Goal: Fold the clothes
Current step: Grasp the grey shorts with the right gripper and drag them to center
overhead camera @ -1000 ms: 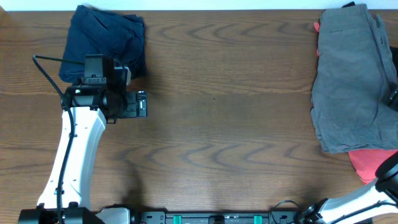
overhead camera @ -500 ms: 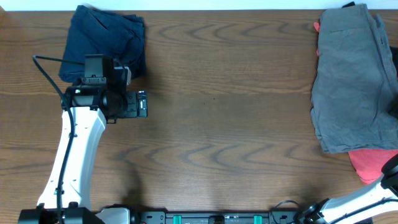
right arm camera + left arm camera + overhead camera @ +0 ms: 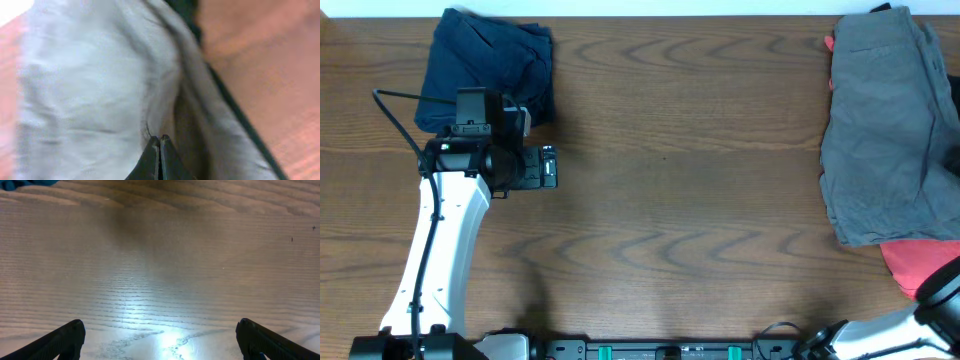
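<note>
The grey-khaki cotton shorts [image 3: 878, 130] lie spread and rumpled at the right edge of the overhead frame. They rest on a red T-shirt [image 3: 912, 262] that shows below them at the lower right. A folded pair of dark navy shorts [image 3: 485, 62] sits at the upper left of the brown wooden table [image 3: 690, 180].

The left gripper [image 3: 548, 167] hangs just below the navy pair. Its fingers [image 3: 67, 337] are spread wide over bare wood and hold nothing.

In the blurred right wrist view, the right gripper [image 3: 160, 144] has its tips pressed together over pale grey cloth. This is likely the shorts, with a black garment [image 3: 186, 9] edging them. I cannot tell whether any fabric is pinched.

The shorts look light, limp and easily dragged, so a pull on one layer would probably bunch them. The thicker waistband or a hem corner seems the surest place to pinch, ideally with one gripper at each end.
</note>
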Controlling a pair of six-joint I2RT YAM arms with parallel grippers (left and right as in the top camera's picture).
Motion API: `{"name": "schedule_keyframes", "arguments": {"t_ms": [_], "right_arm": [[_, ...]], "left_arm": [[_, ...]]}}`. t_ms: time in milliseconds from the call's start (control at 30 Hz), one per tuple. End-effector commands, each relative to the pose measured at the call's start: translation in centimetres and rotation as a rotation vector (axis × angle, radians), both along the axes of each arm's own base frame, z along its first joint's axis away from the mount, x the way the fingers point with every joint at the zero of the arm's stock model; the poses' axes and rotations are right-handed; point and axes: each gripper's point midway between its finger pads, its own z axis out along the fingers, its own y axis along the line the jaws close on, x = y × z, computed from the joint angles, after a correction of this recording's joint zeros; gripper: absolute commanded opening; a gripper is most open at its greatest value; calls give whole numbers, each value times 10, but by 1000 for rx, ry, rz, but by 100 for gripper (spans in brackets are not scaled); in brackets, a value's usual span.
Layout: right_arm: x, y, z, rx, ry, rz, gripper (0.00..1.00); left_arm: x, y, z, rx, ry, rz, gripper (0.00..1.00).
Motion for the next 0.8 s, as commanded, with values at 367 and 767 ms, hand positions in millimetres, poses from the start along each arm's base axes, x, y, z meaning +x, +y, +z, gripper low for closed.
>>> {"name": "schedule_keyframes", "arguments": {"t_ms": [367, 767], "right_arm": [[76, 279, 54, 1, -53, 596, 1], [43, 531, 22, 46, -77, 1082, 1]], "left_arm": [[14, 3, 18, 3, -61, 15, 98], [19, 51, 28, 10, -101, 157, 98]]}}
